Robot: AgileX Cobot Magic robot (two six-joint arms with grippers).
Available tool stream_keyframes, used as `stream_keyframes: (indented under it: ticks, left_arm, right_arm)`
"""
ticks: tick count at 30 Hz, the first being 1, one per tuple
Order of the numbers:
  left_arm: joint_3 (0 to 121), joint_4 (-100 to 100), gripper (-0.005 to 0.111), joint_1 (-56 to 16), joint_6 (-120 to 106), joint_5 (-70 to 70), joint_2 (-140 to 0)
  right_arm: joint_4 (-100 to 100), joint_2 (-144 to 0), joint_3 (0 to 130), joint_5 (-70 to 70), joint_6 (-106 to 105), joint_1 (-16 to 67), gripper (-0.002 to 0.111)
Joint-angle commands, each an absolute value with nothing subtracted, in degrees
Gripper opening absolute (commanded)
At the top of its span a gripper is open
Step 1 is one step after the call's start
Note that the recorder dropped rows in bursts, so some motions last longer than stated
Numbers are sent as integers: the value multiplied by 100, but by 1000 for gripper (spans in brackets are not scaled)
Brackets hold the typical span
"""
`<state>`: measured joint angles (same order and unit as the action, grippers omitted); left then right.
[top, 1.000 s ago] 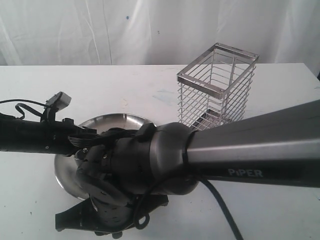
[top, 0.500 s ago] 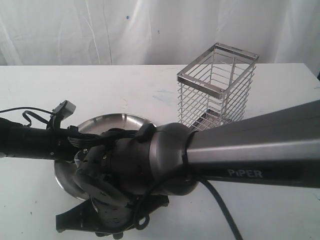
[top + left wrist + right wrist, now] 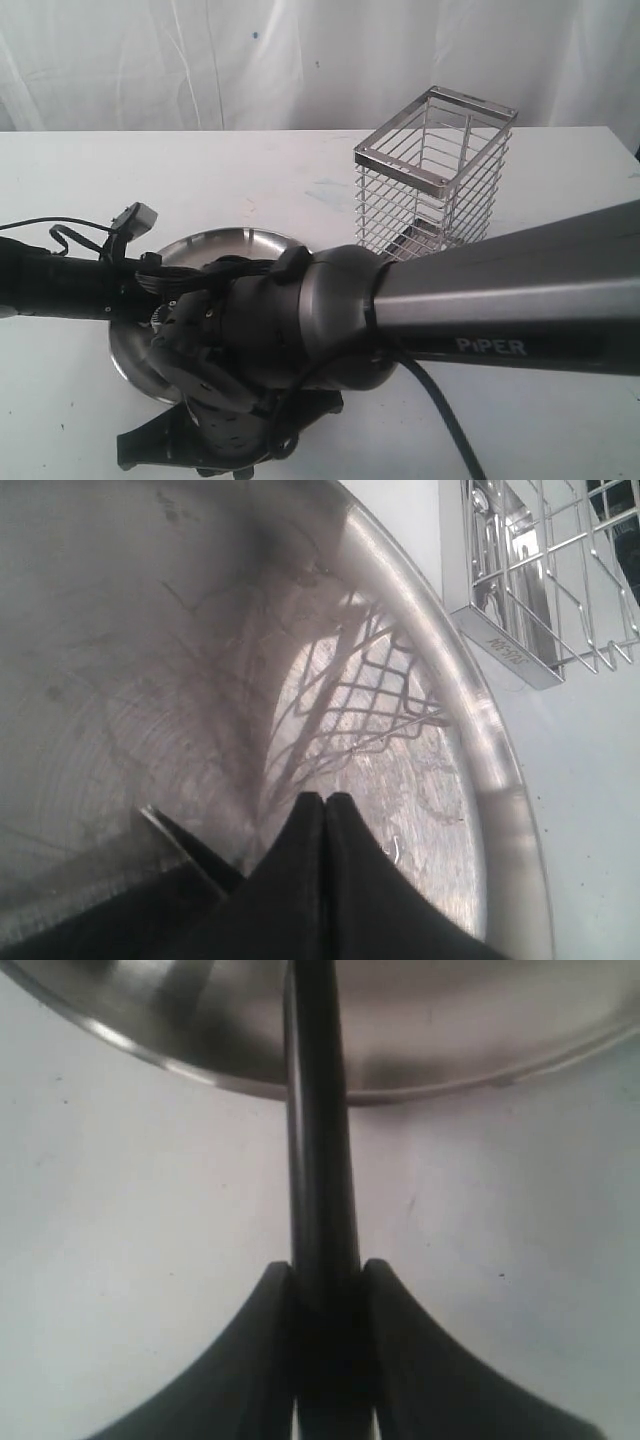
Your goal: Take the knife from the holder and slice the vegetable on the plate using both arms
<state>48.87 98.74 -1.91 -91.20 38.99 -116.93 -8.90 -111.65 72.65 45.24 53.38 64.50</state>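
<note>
**Q:** Why was the knife held like that?

**A:** I had the right tool [image 3: 322, 1285] clamped on the knife [image 3: 318, 1110], with its black length reaching over the plate [image 3: 450, 1072] rim, presumably lined up to cut. The left tool [image 3: 325, 802] was pinched shut on nothing, low over the plate, likely there to steady the vegetable. I could not find the vegetable in any view.

**Q:** Anything in the way?

**A:** The right arm [image 3: 500, 300] blocked the exterior camera. The holder [image 3: 435, 170] stood on the counter [image 3: 200, 170] near the plate, with no knife showing in it.
</note>
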Motion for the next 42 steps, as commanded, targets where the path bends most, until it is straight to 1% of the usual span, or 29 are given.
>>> stream_keyframes:
  ticks: [1,8,13,16,22,26,31,36,40,42]
  left_arm:
    - [4742,9995,0,-197,-8828,3150,-12073]
    - [4742,9995,0,-197,-8777,3198,-12073]
    - [4941,9995,0,-117,-8547,4038,-11997]
    - [5037,9995,0,-76,-8511,4190,-11845]
    - [5037,9285,0,-76,-8057,3663,-11734]
    - [5037,9431,0,-76,-8303,3647,-11623]
    - [5182,9723,0,-76,-8578,3765,-11265]
    - [5316,9593,0,-76,-8578,4302,-11045]
    - [5306,8699,0,-76,-8351,3669,-10981]
    - [5278,8450,0,-76,-8267,3586,-10981]
  right_arm:
    - [-461,-11157,7255,5020,5041,6448,0]
    - [-321,-11157,7255,5009,4923,6448,0]
    - [-332,-11157,7255,4959,4923,6448,0]
    - [-332,-11157,7255,4959,4923,6448,0]
    - [-332,-11157,7255,4959,4923,6448,0]
    - [-343,-11157,7255,4962,4923,6448,0]
    - [-342,-11157,7255,4962,4909,6448,0]
    - [-342,-11157,7255,4962,4909,6448,0]
    - [-342,-11157,7255,4962,4909,6448,0]
    - [-342,-11157,7255,4962,4909,6448,0]
